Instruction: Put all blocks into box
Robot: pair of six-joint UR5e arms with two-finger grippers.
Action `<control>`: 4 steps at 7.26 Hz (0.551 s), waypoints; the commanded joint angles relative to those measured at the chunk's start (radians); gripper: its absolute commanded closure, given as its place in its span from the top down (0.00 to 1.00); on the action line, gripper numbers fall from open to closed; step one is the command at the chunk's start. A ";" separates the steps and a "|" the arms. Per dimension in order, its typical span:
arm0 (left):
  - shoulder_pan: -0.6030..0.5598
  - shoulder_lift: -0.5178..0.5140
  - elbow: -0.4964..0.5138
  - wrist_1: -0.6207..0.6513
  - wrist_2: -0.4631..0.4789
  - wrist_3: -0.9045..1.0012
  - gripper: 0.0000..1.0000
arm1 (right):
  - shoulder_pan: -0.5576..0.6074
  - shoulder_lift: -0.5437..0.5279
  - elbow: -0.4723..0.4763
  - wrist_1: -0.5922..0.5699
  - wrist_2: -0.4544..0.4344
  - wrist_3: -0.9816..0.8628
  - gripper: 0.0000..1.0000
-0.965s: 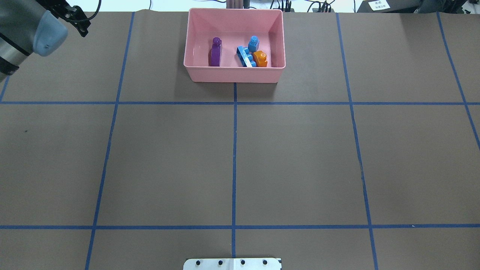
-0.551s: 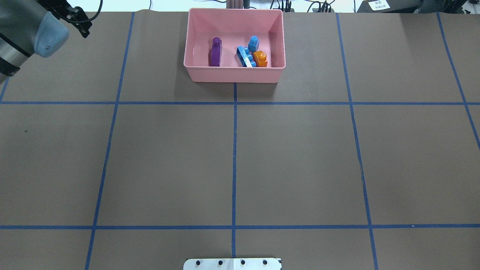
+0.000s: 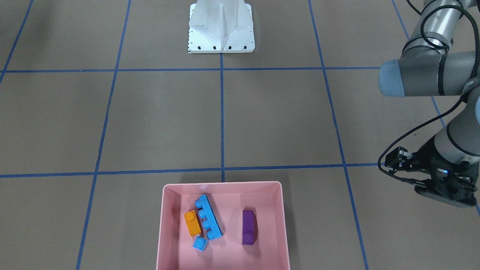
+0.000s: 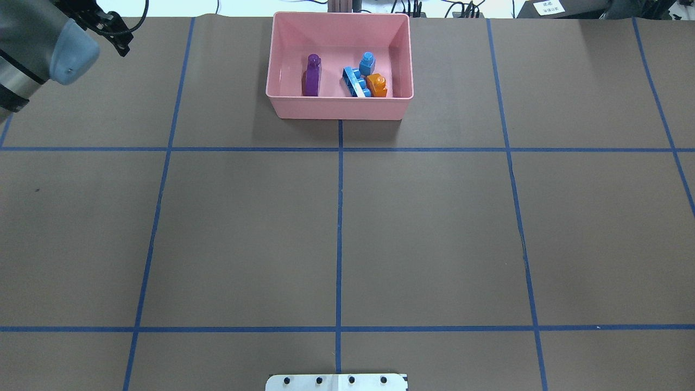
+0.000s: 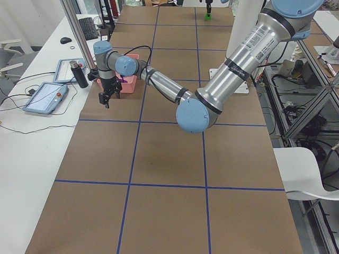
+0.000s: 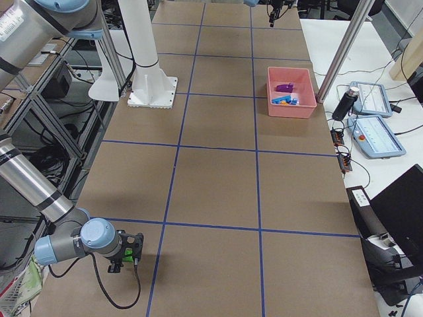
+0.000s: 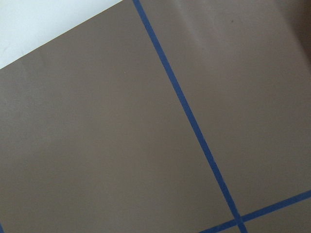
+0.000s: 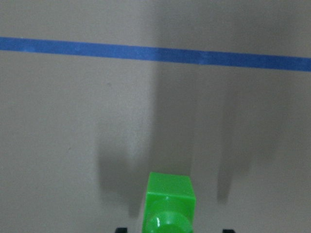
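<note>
Fingertips [image 8: 121, 229] of the right gripper [image 6: 128, 253] stand apart on either side of the green block [image 8: 170, 203], which sits on the brown table [image 4: 434, 228], well apart from the box [image 4: 282, 108] at 12 o'clock. Inside the box, the purple block [image 4: 311, 76] lies at 9 o'clock; the long blue block [image 4: 355, 82], tiny blue block [image 4: 367, 62] and orange block [image 4: 377, 85] cluster at 3. At 10 o'clock the left gripper [image 4: 124, 41] hovers, spread and empty.

The left arm [image 3: 423, 75] is silver-grey tubing with pale blue joint caps. A black cable [image 3: 412, 132] loops back from the black left tool [image 5: 105, 100]. Printed labels [image 5: 253, 39] band one tube. The white base [image 3: 221, 33] has dark screws.
</note>
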 commanded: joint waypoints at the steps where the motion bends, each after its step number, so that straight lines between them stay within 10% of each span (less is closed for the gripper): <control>1: -0.001 -0.001 0.000 0.000 0.000 0.000 1.00 | -0.004 0.006 -0.002 -0.002 0.001 0.003 0.36; 2: 0.000 0.001 0.000 -0.001 -0.012 0.000 1.00 | -0.004 0.015 -0.002 -0.002 0.001 0.000 0.02; 4: -0.001 0.001 -0.002 -0.001 -0.023 0.000 1.00 | -0.007 0.026 -0.002 0.000 -0.029 -0.006 0.00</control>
